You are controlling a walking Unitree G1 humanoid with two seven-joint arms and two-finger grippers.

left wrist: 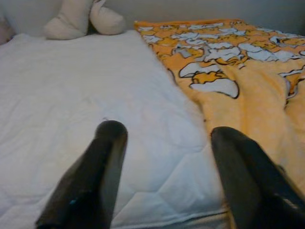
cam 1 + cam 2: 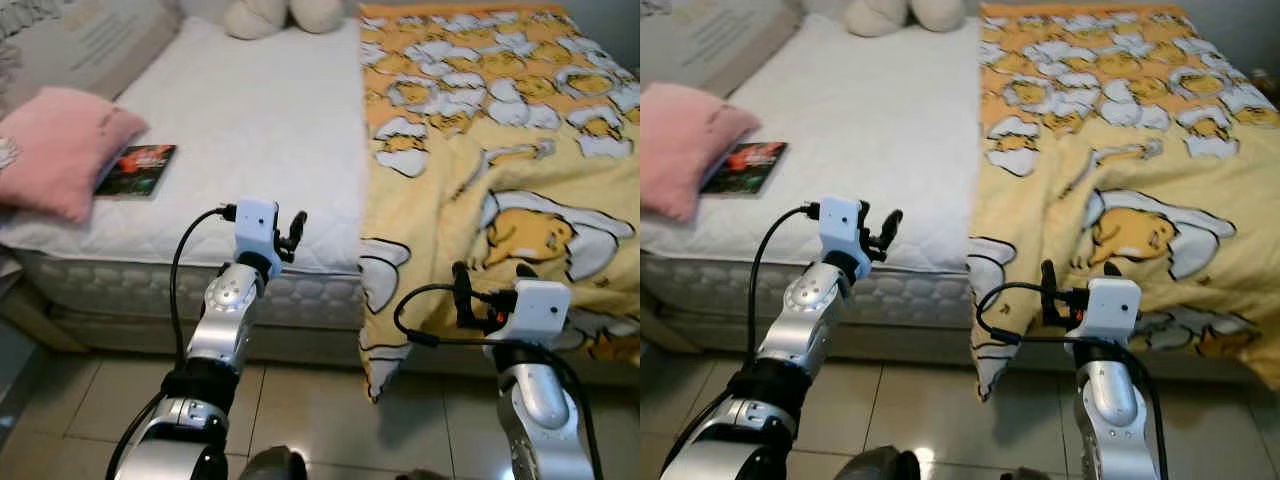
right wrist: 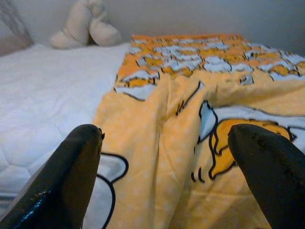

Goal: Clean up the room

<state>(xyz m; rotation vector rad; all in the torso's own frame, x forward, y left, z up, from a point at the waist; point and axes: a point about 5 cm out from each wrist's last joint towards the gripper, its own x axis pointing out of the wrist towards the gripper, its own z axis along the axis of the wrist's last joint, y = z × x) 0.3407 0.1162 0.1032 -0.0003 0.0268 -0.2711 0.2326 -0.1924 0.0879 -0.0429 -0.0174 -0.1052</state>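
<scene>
A yellow blanket [image 2: 500,150] printed with cartoon figures covers the right half of a bed with a white mattress [image 2: 250,130]; its near corner hangs over the bed's front edge. My left gripper [image 2: 294,235] is raised in front of the mattress edge, open, with nothing between its fingers [image 1: 102,157]. My right gripper [image 2: 490,285] stands open, close in front of the hanging blanket edge [image 3: 157,157], apart from it. A pink pillow [image 2: 55,145] and a book [image 2: 137,170] lie on the bed's left side.
A cream plush toy [image 2: 285,15] sits at the head of the bed. A grey pillow [image 2: 90,40] leans at the far left. Tiled floor [image 2: 330,410] runs along the bed's front.
</scene>
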